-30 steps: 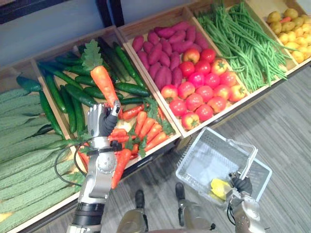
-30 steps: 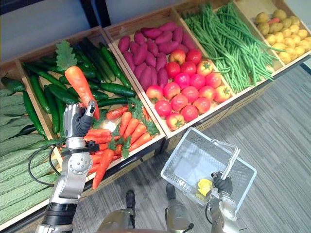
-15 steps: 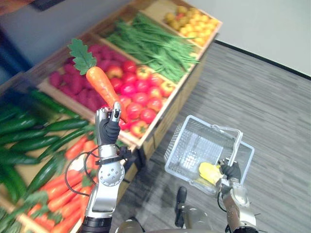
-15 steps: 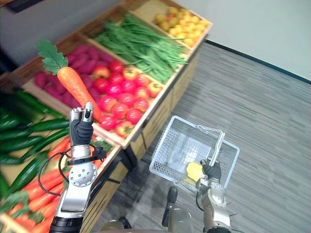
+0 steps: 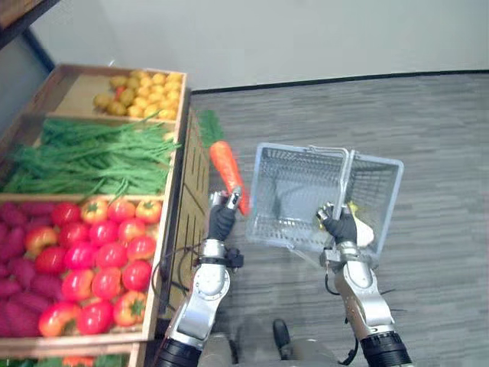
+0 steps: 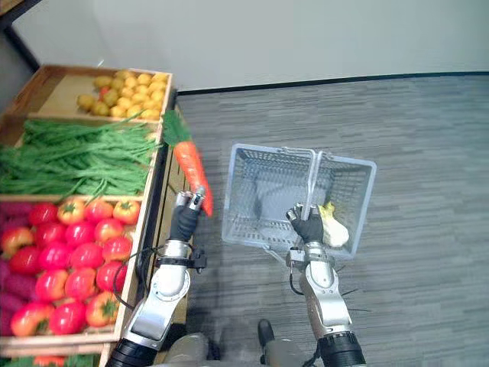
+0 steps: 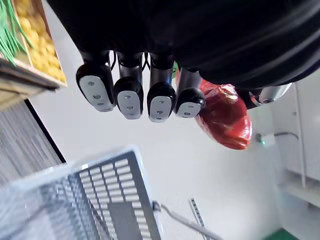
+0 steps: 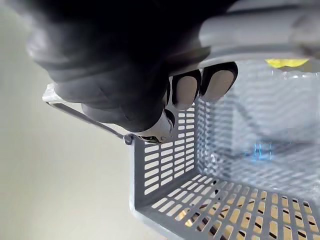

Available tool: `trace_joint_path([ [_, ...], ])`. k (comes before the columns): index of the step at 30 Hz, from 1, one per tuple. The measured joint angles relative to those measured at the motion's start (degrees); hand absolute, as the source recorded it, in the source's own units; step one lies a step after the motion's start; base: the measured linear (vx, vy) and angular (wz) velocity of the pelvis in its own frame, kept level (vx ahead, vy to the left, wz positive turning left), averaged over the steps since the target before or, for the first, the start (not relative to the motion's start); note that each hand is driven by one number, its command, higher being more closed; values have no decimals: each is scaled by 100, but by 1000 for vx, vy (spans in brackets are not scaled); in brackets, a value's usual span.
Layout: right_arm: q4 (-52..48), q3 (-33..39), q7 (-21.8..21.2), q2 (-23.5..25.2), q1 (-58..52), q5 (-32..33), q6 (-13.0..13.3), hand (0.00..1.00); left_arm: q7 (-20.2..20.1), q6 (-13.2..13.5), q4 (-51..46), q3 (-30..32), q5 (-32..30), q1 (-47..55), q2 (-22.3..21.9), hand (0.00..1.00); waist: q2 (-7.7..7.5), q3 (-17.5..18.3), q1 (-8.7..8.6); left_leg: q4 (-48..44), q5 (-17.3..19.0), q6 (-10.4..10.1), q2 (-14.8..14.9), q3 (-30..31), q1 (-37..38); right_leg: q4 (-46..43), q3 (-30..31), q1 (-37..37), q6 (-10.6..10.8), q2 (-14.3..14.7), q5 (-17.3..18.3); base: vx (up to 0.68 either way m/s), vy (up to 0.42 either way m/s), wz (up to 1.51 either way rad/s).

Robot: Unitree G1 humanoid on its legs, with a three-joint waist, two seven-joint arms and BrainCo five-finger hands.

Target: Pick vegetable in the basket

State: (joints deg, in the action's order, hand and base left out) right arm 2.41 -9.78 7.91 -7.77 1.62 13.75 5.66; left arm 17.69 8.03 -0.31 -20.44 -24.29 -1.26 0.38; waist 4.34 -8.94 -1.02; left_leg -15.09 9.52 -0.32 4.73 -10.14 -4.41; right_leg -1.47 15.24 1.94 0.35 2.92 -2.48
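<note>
The left robot hand (image 5: 222,222) grips the carrot (image 5: 227,170) just beside the basket (image 5: 263,183), whose handle (image 5: 349,180) the right robot hand (image 5: 340,225) clasps, so it should probably clear the basket's rim before release.

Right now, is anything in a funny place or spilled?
Nothing is spilled. The one thing in neither the crates nor the basket is the carrot: the left hand holds it in the air beside the basket, outside it. The right hand carries the basket by its handle.
</note>
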Motion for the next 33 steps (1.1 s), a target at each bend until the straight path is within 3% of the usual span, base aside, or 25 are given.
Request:
trace_joint_path([
  [4,-4,-183,-94,28,5,174,-60,100,-87,-25,182,-317,-13,-125,3,100,-26,10,20,520,-152,104,-183,-283,261,334,99,-54,172,-189,-141,130,116,-27],
  [10,-4,-481,-188,74,19,449,-124,100,-272,-120,868,-737,-92,-155,6,100,-50,19,-4,860,-157,107,-220,-499,514,372,235,-49,206,-176,-168,68,52,-26],
  [14,-4,-627,-149,104,24,849,-158,100,-260,-156,1405,-869,-120,-259,-7,100,-180,53,-25,962,-186,124,-263,-551,521,373,248,13,211,-199,-171,-5,20,-8],
  [15,-22,-760,-150,107,24,984,-158,100,-270,-235,1742,-880,-120,-374,-8,0,-216,74,-50,1002,-210,133,-276,-558,525,376,248,29,231,-206,-185,-31,22,-4],
  [18,-223,-1094,-170,54,23,1158,-176,100,-269,-466,2224,-871,-118,-468,23,0,-279,79,-126,1048,-239,160,-287,-584,524,472,243,32,271,-218,-316,-46,22,-7],
  [24,-460,-1365,-328,43,22,1273,-177,100,-269,-658,2570,-873,-183,-648,-3,0,-413,106,-133,1113,-281,178,-365,-592,506,564,218,37,270,-301,-327,-58,3,-2],
  [33,-460,-1421,-432,90,1,1063,-195,100,-277,-653,2491,-874,-237,-726,-10,0,-431,115,-131,1219,-377,170,-391,-549,524,579,156,41,271,-320,-326,-18,-5,3],
])
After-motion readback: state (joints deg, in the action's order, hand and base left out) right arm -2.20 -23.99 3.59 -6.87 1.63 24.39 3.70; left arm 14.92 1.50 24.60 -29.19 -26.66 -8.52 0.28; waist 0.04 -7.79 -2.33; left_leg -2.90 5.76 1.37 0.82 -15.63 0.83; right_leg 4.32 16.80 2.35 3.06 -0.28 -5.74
